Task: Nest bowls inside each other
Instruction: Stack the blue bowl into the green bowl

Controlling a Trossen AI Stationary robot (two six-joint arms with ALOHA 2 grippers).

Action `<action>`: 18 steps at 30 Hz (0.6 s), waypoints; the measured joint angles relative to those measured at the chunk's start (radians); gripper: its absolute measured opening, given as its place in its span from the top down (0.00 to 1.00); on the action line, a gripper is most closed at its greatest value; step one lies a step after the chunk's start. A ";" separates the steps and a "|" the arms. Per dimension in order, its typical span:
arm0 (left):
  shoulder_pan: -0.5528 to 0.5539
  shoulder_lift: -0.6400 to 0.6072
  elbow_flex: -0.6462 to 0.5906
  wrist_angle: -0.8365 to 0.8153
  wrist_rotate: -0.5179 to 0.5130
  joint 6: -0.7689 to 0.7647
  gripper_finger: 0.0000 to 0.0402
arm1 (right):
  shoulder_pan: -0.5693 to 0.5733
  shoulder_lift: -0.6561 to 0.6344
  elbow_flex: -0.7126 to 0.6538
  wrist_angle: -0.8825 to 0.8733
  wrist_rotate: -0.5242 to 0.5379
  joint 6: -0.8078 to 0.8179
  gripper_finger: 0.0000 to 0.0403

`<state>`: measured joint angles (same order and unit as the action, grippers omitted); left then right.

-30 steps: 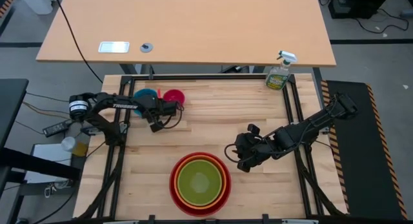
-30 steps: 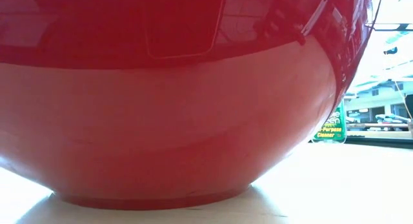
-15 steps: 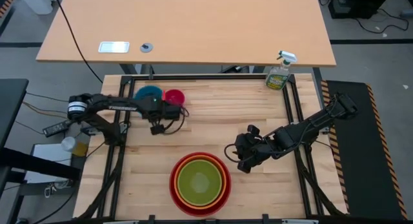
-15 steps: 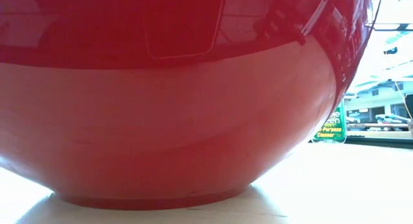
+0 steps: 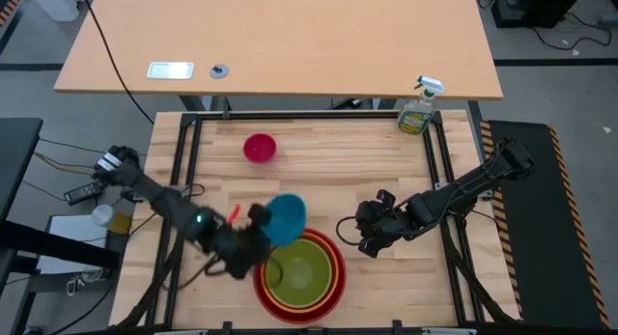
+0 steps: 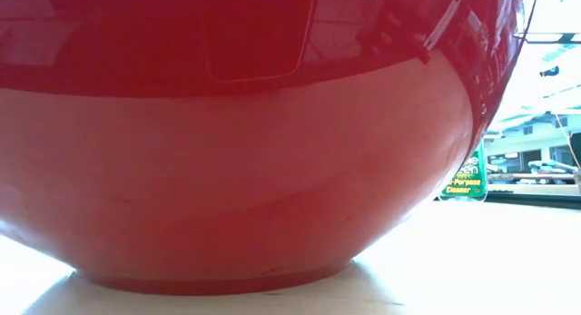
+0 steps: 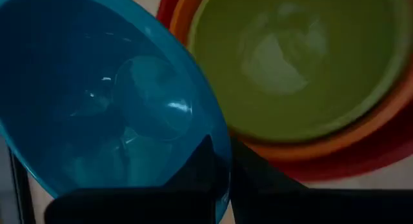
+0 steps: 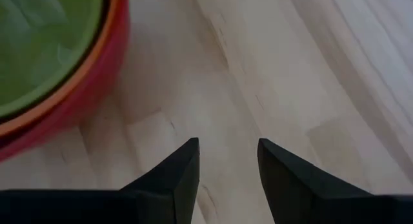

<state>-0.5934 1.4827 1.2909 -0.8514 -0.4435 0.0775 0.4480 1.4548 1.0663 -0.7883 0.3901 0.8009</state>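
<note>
Nearest the front edge of the desk [image 5: 386, 171] stands the red bowl [image 5: 333, 294], with the orange bowl [image 5: 337, 265] inside it and the green bowl [image 5: 301, 273] inside the orange one. In the low view the red bowl's wall fills almost everything.

My left fingers [image 5: 259, 240] are clamped on the rim of the blue bowl [image 5: 284, 219], and I hold it tilted in the air, over the left part of the rim of the stack. In the left wrist view the blue bowl [image 7: 103, 101] is close before me, one dark finger on each side of its rim, and the green bowl [image 7: 290, 56] lies beyond it.

My right fingers [image 5: 368, 240] stand apart and hold nothing, low over the wood just beside the stack on its right.

Farther back, well apart from the others, the pink bowl [image 5: 259, 148] sits alone. At the far right corner stands a spray bottle [image 5: 419, 107].
</note>
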 joint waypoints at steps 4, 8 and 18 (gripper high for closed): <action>-0.084 0.141 0.116 0.028 -0.008 0.061 0.95 | 0.000 0.000 -0.007 0.003 -0.003 0.010 0.59; -0.122 0.316 0.252 -0.026 -0.004 0.142 0.95 | 0.000 -0.003 -0.007 0.002 -0.003 0.008 0.59; -0.125 0.549 0.386 -0.207 0.043 0.221 0.93 | 0.001 -0.005 -0.007 0.003 -0.002 0.005 0.59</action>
<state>-0.7184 2.0316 1.6768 -1.0584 -0.4004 0.2985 0.4488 1.4502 1.0595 -0.7850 0.3879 0.8054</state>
